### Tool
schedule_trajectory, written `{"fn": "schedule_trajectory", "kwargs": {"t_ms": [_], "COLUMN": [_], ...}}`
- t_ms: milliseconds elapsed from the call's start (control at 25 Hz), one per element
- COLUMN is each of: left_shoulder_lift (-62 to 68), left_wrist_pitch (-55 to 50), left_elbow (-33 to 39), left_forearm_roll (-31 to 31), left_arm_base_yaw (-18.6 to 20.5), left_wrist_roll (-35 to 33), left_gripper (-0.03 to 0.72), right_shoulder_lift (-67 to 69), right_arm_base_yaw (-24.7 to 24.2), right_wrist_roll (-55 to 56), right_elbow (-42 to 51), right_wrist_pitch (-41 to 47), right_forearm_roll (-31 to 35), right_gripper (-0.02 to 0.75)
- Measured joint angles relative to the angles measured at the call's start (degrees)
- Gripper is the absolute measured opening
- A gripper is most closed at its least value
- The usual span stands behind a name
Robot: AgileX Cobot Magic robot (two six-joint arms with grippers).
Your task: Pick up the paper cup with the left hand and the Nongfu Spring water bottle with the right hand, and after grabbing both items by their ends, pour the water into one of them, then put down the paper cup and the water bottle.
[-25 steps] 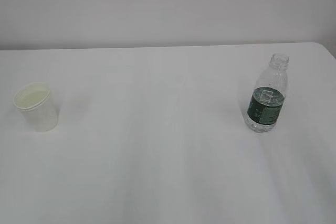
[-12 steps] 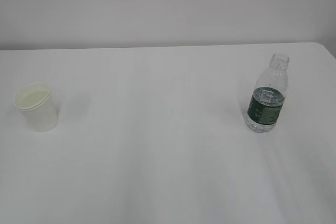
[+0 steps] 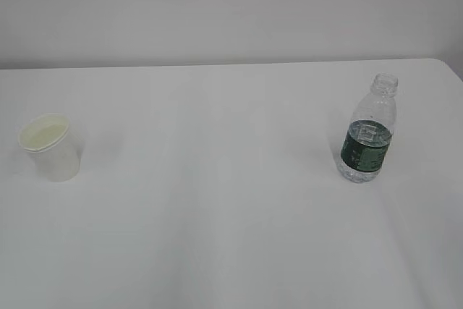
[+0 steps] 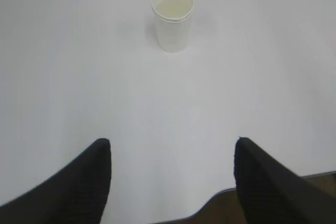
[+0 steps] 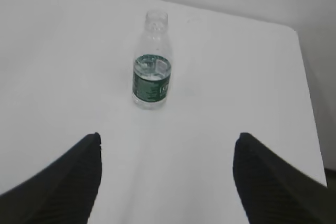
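Both hands are sitting wide open with nothing in them: the left hand (image 4: 172, 153) only shows as two black fingertips poking in from the bottom edge of its wrist view, rest cut off, and same deal for the right hand (image 5: 167, 148). Neither arm shows up in the exterior view at all. Well ahead of the left one, the paper cup (image 4: 172, 18) stands upright on the white table (image 3: 217, 200), over at the far left of the scene (image 3: 49, 147); hard to say if there's anything in it. Far off to the right, the Nongfu Spring water bottle (image 3: 368, 129) stands upright with no cap, in front of the right hand (image 5: 152, 61). Its water level is tough to make out.
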State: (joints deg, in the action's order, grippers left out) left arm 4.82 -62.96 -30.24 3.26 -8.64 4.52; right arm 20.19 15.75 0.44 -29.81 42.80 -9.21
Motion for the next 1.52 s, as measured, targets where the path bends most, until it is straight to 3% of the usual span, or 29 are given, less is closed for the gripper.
{"fn": "schedule_trajectory", "kwargs": {"t_ms": [720, 1080, 1520], "left_shoulder_lift": [0.00, 0.00, 0.00], "left_wrist_pitch": [0.00, 0.00, 0.00], "left_elbow": [0.00, 0.00, 0.00], "left_forearm_roll": [0.00, 0.00, 0.00], "left_arm_base_yaw": [0.00, 0.00, 0.00], "left_wrist_roll": [0.00, 0.00, 0.00], "left_gripper": [0.524, 0.524, 0.524], "right_shoulder_lift": [-16.18, -20.24, -21.20], "right_arm_base_yaw": [0.00, 0.00, 0.00], "right_wrist_roll": [3.15, 3.22, 3.22], "right_elbow": [-2.14, -2.14, 0.58], "right_wrist_pitch": [22.16, 26.19, 23.99], "right_forearm_roll": [-1.09, -1.09, -1.05], "right_gripper": [0.592, 0.592, 0.592]}}
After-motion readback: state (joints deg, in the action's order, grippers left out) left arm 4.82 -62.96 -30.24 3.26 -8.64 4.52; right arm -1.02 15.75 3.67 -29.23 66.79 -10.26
